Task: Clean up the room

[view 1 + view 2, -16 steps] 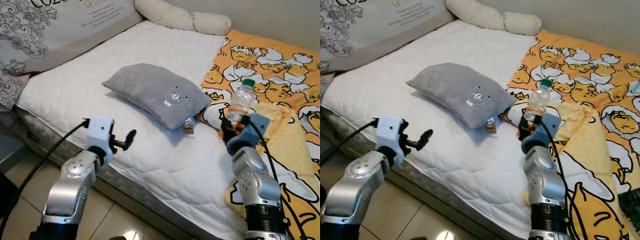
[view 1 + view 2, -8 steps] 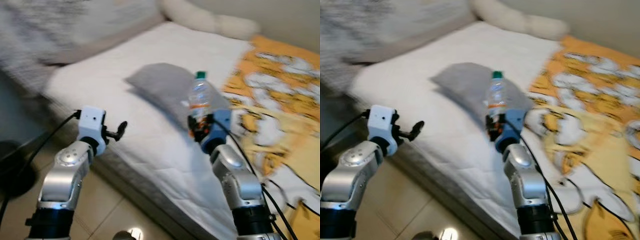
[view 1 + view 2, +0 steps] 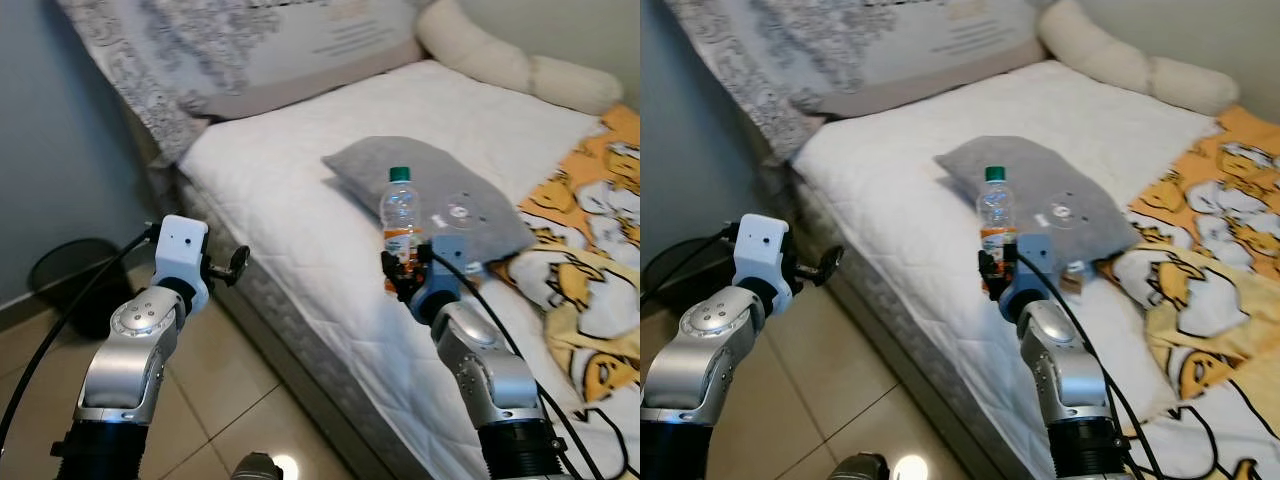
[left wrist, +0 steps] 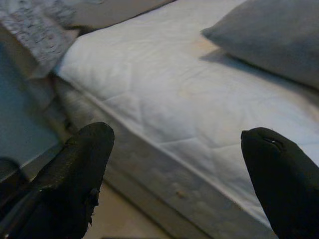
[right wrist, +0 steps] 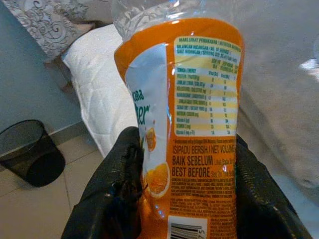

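Two silver arms reach forward over the tiled floor (image 3: 215, 400) beside a bed. Farthest left, against the blue-grey wall, stands a black mesh wastebasket (image 3: 75, 280), its rim visible past the left arm's cable; the right wrist view shows the same basket (image 5: 30, 152) on the tiles, well apart from the bed. The left gripper (image 3: 238, 262) is held in the air near the mattress edge, empty, and in the left wrist view its two black fingers (image 4: 75, 174) stand wide apart with the quilted side of the mattress between them. Behind it, a large patterned grey-and-white pillow (image 3: 250, 50) leans at the head of the bed, over the white quilted mattress cover (image 3: 290, 190). Toward the middle lies a grey cushion (image 3: 440, 190) with a small round emblem, resting flat on the white cover. In front of it, the right gripper (image 3: 403, 277) holds a clear plastic drink bottle (image 3: 400, 215) upright, lifted above the bed; the bottle has a green cap and an orange label. The right wrist view shows the black fingers (image 5: 119, 189) pressed against both sides of the labelled lower part. A long cream bolster (image 3: 510, 60) lies along the far wall. Farthest right, a yellow-orange cartoon-print blanket (image 3: 590, 250) is rumpled over the bed, just beside the grey cushion.
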`<state>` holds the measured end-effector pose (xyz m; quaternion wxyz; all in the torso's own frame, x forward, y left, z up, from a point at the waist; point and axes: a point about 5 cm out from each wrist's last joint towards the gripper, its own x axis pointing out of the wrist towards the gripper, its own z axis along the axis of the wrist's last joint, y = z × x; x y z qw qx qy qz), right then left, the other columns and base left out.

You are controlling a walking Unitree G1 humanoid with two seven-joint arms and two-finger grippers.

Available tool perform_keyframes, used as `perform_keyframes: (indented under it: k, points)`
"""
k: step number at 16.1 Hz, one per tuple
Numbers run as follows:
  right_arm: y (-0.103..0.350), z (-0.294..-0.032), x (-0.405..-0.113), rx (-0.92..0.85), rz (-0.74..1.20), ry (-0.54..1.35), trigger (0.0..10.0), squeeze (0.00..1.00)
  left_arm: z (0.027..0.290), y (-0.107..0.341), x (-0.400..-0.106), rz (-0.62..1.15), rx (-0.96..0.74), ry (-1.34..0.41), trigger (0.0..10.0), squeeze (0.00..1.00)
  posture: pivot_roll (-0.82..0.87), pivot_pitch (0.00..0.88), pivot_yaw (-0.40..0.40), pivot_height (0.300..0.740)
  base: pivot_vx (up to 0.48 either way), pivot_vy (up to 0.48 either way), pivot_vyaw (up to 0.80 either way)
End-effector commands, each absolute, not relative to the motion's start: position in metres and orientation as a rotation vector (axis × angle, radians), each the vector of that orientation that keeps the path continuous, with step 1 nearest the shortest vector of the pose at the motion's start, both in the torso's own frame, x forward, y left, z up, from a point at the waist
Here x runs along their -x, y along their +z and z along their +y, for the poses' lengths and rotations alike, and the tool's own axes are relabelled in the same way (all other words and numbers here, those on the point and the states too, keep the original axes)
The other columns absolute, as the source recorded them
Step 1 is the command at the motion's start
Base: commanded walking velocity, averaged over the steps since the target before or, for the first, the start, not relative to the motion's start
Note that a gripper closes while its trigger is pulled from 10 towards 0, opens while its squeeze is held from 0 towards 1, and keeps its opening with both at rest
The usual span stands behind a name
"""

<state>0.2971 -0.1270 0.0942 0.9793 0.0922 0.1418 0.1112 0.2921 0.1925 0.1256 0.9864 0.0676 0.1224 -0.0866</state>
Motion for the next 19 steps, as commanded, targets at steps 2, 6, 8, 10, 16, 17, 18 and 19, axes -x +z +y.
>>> perform_keyframes:
  k: [2, 6, 8, 10, 16, 17, 18, 19]
  points:
    - [0.101, -0.129, -0.293, -0.177, 0.278, 0.249, 10.0, 0.0, 0.191, 0.135, -0.295, 0.214, -0.115, -0.148, 10.0, 0.0, 0.08, 0.0, -0.024, 0.74, 0.0, 0.0, 0.76]
    - [0.102, -0.138, -0.292, -0.14, 0.277, 0.22, 10.0, 0.0, 0.182, 0.124, -0.292, 0.231, -0.105, -0.152, 10.0, 0.0, 0.05, 0.0, -0.027, 0.74, 0.0, 0.0, 0.77]
    - [0.102, -0.14, -0.29, -0.112, 0.281, 0.228, 10.0, 0.0, 0.175, 0.119, -0.289, 0.248, -0.101, -0.168, 10.0, 0.0, 0.04, 0.0, -0.025, 0.74, 0.0, 0.0, 0.77]
    - [0.099, -0.141, -0.286, -0.119, 0.294, 0.23, 10.0, 0.0, 0.174, 0.12, -0.287, 0.243, -0.118, -0.178, 10.0, 0.0, 0.05, 0.0, -0.026, 0.74, 0.0, 0.0, 0.77]
    - [0.094, -0.15, -0.285, -0.228, 0.294, 0.089, 10.0, 0.0, 0.177, 0.128, -0.284, 0.216, -0.178, -0.184, 10.0, 0.0, 0.06, 0.0, 0.004, 0.74, 0.0, 0.0, 0.77]
    - [0.093, -0.151, -0.284, -0.234, 0.296, 0.083, 10.0, 0.0, 0.176, 0.128, -0.282, 0.214, -0.191, -0.197, 10.0, 0.0, 0.06, 0.0, 0.008, 0.74, 0.0, 0.0, 0.78]
    - [0.093, -0.15, -0.283, -0.236, 0.299, 0.086, 10.0, 0.0, 0.176, 0.129, -0.282, 0.212, -0.189, -0.197, 10.0, 0.0, 0.06, 0.0, 0.009, 0.74, 0.0, 0.0, 0.78]
    - [0.094, -0.148, -0.282, -0.233, 0.304, 0.093, 10.0, 0.0, 0.176, 0.13, -0.282, 0.206, -0.178, -0.201, 10.0, 0.0, 0.06, 0.0, 0.007, 0.74, 0.0, 0.0, 0.78]
